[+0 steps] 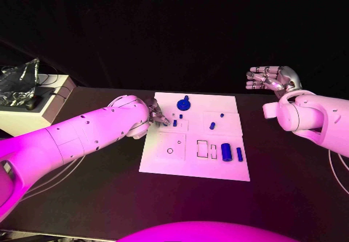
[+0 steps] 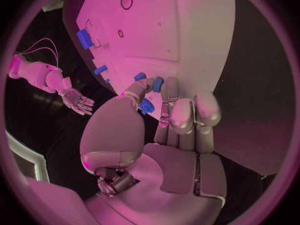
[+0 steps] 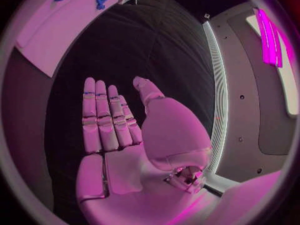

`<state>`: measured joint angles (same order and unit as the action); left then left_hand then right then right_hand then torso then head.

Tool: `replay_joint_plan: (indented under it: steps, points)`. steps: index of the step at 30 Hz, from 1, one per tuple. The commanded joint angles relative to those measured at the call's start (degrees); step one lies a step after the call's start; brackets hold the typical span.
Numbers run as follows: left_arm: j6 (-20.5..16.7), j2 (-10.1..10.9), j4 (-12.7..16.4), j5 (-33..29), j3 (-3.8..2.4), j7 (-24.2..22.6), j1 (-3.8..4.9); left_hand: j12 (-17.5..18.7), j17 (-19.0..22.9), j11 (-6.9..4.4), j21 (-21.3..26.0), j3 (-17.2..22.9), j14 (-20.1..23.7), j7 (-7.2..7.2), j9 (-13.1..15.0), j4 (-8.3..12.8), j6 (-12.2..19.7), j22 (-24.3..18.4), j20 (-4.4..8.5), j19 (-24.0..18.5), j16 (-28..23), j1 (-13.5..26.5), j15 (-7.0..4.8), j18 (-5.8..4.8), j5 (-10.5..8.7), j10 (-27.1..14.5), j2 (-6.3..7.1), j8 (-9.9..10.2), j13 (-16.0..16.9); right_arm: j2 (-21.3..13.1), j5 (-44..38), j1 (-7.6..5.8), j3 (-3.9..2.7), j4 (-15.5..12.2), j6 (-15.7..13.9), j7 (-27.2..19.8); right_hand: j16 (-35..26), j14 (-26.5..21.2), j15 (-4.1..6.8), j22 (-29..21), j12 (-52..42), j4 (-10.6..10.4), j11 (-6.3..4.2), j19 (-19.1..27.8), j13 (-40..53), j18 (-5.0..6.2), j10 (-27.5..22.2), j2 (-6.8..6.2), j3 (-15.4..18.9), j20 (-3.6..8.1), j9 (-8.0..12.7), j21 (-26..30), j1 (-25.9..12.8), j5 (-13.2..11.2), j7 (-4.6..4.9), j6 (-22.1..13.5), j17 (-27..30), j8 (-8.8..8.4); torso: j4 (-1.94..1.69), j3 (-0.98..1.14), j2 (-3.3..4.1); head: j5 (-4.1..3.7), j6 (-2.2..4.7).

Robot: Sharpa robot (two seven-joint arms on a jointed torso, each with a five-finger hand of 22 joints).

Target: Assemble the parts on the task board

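The white task board [image 1: 196, 166] lies mid-table. My left hand [image 1: 159, 116] is at the board's left edge, and its thumb and a finger pinch a small blue part [image 1: 174, 122] standing on the board. In the left wrist view that small blue part [image 2: 150, 81] sits between the fingertips [image 2: 170, 85]. A round blue part [image 1: 184, 105] stands near the far edge. Two small blue pegs [image 1: 212, 125] are in the middle. A blue cylinder [image 1: 226, 151] and a thin blue bar [image 1: 239, 154] lie at the near right. My right hand [image 1: 273, 78] hangs raised beyond the board's right side, fingers spread, holding nothing.
A white box [image 1: 33, 108] with crumpled foil [image 1: 18, 83] and cables stands at the table's far left. The board has a round hole [image 1: 170, 150] and rectangular recesses [image 1: 202, 148] near its front. Black table surface [image 1: 291, 191] lies to the right.
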<state>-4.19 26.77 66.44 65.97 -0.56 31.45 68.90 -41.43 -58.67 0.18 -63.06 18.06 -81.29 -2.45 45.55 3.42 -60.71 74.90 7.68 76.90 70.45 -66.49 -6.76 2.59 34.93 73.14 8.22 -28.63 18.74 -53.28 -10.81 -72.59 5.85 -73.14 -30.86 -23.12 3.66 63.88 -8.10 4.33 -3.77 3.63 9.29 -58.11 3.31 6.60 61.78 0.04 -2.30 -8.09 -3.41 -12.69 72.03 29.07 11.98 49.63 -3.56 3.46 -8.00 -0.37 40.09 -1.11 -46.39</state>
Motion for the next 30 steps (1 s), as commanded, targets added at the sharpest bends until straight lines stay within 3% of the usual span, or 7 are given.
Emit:
replay_joint_plan:
  steps: [1, 16, 24, 25, 26, 30]
  points:
    - [2.65, -0.30, 0.15, 0.29, 0.23, 0.24, -0.40, -0.27, -0.03, -5.23, -0.23, 1.77, -0.06, 4.35, -0.12, 1.56, -3.93, 6.18, 0.14, 0.36, 0.20, -1.83, -0.22, -0.63, 0.22, 5.63, -1.90, 0.11, -0.07, 0.07, -0.24, 0.01, -0.02, -0.08, 0.63, -0.63, -0.17, -0.31, 0.11, -0.07, 0.34, 0.06, -0.11, 0.39, 0.00, -0.18, -0.44, 0.27, 0.27, 0.11, 0.10, -0.19, 0.30, 0.23, 0.07, -0.43, 0.06, -0.27, 0.05, -0.04, 0.03, 0.03, 0.05]
    - [2.02, -0.46, -0.23, -0.46, 0.22, 0.17, -0.41, -0.87, 0.48, -5.22, -0.01, 1.38, 0.03, 4.42, 0.37, 1.02, -3.14, 6.05, 0.07, 0.26, -0.31, -0.79, -0.21, -0.56, -0.24, 5.18, -2.39, -0.70, -0.69, 0.12, -0.24, 0.01, -0.02, -0.15, 0.71, -0.64, -0.17, -0.31, 0.11, -0.07, 0.34, 0.06, -0.11, 0.39, 0.00, -0.18, -0.44, 0.27, 0.27, 0.11, 0.10, -0.19, 0.30, 0.23, 0.07, -0.43, 0.06, -0.27, 0.01, -0.02, 0.06, 0.07, 0.17]
    - [0.17, -0.53, -0.70, -1.44, 0.21, -0.13, -0.40, -2.16, 3.43, -5.01, 1.80, -10.12, 0.44, 4.39, 0.14, -3.20, -1.77, 5.35, 0.05, -0.53, -2.45, -0.27, -0.21, -0.36, -1.14, 2.52, -4.05, -0.46, -0.23, 0.09, -0.24, 0.01, -0.02, -0.21, 0.68, -0.63, -0.18, -0.50, 0.04, -0.09, 0.34, 0.04, -0.01, 0.53, 0.00, -0.19, -0.61, 0.27, 0.45, 0.05, 0.11, -0.21, 0.30, 0.20, 0.20, -0.70, 0.07, -0.27, 0.02, 0.02, 0.04, 0.03, 0.16]
    - [-0.07, -0.53, -0.74, -1.52, 0.21, -0.14, -0.40, -2.73, 4.11, -5.42, 2.19, -13.66, 0.49, 4.50, 0.37, -4.46, -1.29, 5.20, 0.06, -0.67, -2.97, -1.08, -0.21, -0.32, -0.86, 1.80, -4.87, -0.75, 0.16, 0.09, -0.24, 0.01, -0.02, -0.21, 0.67, -0.63, -0.18, -0.50, 0.04, -0.09, 0.34, 0.04, -0.01, 0.53, 0.00, -0.19, -0.61, 0.27, 0.45, 0.05, 0.11, -0.21, 0.30, 0.20, 0.20, -0.70, 0.07, -0.27, 0.04, 0.02, 0.04, 0.02, 0.18]
    - [-0.25, -0.55, -0.78, -1.58, 0.21, -0.14, -0.40, -2.85, 4.51, -4.99, 2.65, -15.79, 0.58, 4.30, 0.29, -5.66, -1.08, 5.03, 0.00, -0.86, -3.20, -1.30, -0.20, -0.29, -0.95, 1.42, -5.19, -0.78, 0.20, 0.09, -0.24, 0.01, -0.02, -0.21, 0.67, -0.63, -0.18, -0.50, 0.04, -0.09, 0.34, 0.04, -0.01, 0.53, 0.00, -0.19, -0.61, 0.27, 0.45, 0.05, 0.11, -0.21, 0.30, 0.20, 0.20, -0.70, 0.07, -0.27, 0.03, 0.02, 0.04, 0.02, 0.21]
    - [-0.72, -0.62, -0.90, -1.72, 0.20, -0.08, -0.39, -3.23, 5.30, -4.70, 3.19, -21.34, 0.70, 4.14, 0.15, -8.75, -0.63, 4.89, -0.04, -1.01, -3.53, -2.65, -0.09, -0.21, -1.03, 0.87, -6.07, -1.13, 0.17, 0.10, -0.24, 0.01, -0.02, -0.23, 0.66, -0.63, -0.18, -0.50, 0.04, -0.09, 0.34, 0.04, -0.01, 0.53, 0.00, -0.19, -0.61, 0.27, 0.45, 0.05, 0.11, -0.21, 0.30, 0.20, 0.20, -0.70, 0.07, -0.27, 0.04, 0.03, 0.07, 0.04, 0.21]
